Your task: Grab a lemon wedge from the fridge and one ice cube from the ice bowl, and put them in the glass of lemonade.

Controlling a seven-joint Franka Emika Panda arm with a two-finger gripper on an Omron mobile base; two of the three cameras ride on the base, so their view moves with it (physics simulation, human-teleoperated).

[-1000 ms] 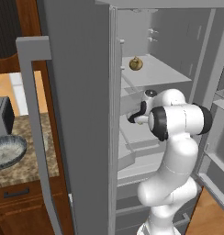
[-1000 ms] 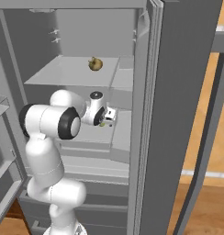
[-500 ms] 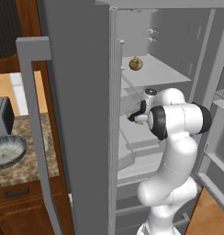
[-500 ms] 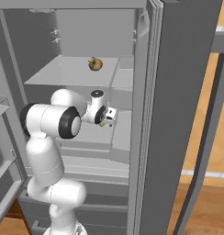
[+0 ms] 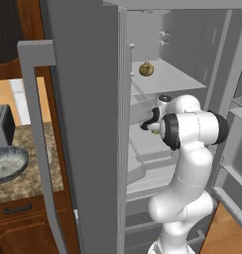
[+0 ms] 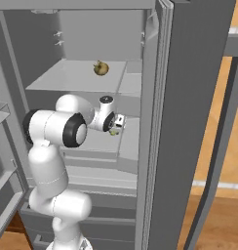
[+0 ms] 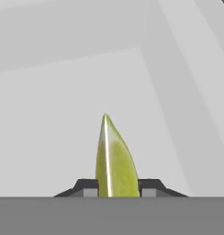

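The fridge [image 5: 83,124] stood with its doors swung open, and the arm reached into the middle part of it. In the hand view the wedge [image 7: 114,160] stood upright exactly between the two dark fingertips [image 7: 86,188], with one tip at each side of it and touching it. So the gripper [image 7: 116,190] was pinching the wedge, and its jaws were nearly together, only the thin wedge keeping them apart. The pointed end of the wedge went up and away from the tips, and its lower part was hidden at the bottom edge of that view. Behind it there was only the pale grey shelf surface.

In the right base view the gripper [image 6: 114,128] pointed down and a little to the right over a grey shelf [image 6: 99,141], and a small yellow-green spot of the wedge [image 6: 112,132] showed just under it. In the left base view the gripper [image 5: 153,128] was mostly covered by the white arm, and a small bit of the wedge [image 5: 155,132] showed at its lower edge.

On the shelf above, well apart from the gripper, a round olive-brown fruit [image 5: 146,69] lay alone. At the left, outside the fridge, the bowl [image 5: 6,163] sat on the speckled counter [image 5: 29,181], just in front of a toaster [image 5: 3,126].
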